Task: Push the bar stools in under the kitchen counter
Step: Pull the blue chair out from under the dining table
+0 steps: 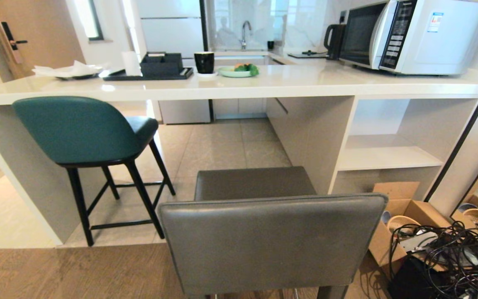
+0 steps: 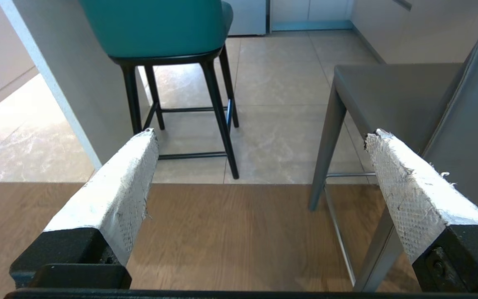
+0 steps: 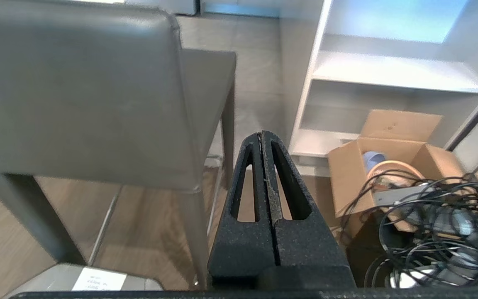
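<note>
The table (image 1: 239,87) spans my view. The teal stool (image 1: 77,128) sits tucked beneath; the grey stool (image 1: 272,241) stands out before me, probably heavy, rigid (backrest suits pushing). My left pincer (image 2: 259,145) gapes empty; my right pincer (image 3: 262,141) is clenched, holding nothing.

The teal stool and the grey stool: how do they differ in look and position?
The teal stool has a rounded back and thin black legs; the grey stool has a boxy rectangular back and grey legs. The teal stool's seat reaches under the kitchen counter; the grey stool stands clear of it. Both are upright.
</note>
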Tool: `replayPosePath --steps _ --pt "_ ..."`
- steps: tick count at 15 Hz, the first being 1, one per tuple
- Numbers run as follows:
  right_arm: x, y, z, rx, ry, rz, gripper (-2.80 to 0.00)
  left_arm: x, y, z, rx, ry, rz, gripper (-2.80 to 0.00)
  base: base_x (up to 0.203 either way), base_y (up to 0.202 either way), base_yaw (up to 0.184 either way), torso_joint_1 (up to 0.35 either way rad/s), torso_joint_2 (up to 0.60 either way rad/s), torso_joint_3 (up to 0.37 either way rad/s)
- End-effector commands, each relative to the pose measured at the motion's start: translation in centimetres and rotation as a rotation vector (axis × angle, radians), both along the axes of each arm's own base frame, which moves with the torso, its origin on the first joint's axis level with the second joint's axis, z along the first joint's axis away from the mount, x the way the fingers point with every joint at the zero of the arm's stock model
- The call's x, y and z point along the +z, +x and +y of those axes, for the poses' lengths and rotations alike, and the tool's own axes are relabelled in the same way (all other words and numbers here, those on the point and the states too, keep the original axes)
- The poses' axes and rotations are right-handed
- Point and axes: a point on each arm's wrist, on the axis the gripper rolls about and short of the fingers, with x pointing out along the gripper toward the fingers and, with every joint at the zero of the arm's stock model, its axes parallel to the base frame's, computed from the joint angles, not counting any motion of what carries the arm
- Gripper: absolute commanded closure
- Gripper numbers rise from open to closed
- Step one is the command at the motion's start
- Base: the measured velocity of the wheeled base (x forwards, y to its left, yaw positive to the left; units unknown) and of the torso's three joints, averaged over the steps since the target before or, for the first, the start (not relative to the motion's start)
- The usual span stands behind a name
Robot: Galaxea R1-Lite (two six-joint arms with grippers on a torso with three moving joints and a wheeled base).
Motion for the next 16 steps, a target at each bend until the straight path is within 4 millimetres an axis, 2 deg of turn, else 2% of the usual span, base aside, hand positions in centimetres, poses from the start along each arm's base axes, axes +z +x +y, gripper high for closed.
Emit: replayPosePath --steps 1,6,7,13,16 --pt "-0.4 0.1 0.1 0.047 0.004 0.018 0.0 -1.6 -0.7 0.0 0.005 0.001 -0.022 -2.8 0.0 0.0 0.0 0.0 0.0 0.0" --pt "-3.1 0.8 0.1 0.077 -0.015 0.091 0.0 -4.9 0.7 0.0 0.009 -0.001 0.104 -2.8 0.0 0.0 0.0 0.0 0.0 0.0" --pt "-3.9 1.1 0.1 0.078 -0.014 0.101 0.0 -5.8 1.2 0.0 0.01 0.0 0.128 0.0 0.0 0.0 0.0 0.0 0.0 0.0" --pt "-6.9 1.7 0.1 0.103 -0.006 0.118 0.0 -7.2 2.1 -0.1 -0.047 -0.02 0.11 0.0 0.0 0.0 0.0 0.0 0.0 0.0" --pt "-6.9 1.8 0.1 0.101 0.02 0.078 0.0 -7.3 2.1 -0.2 -0.077 -0.013 0.113 0.0 0.0 0.0 0.0 0.0 0.0 0.0"
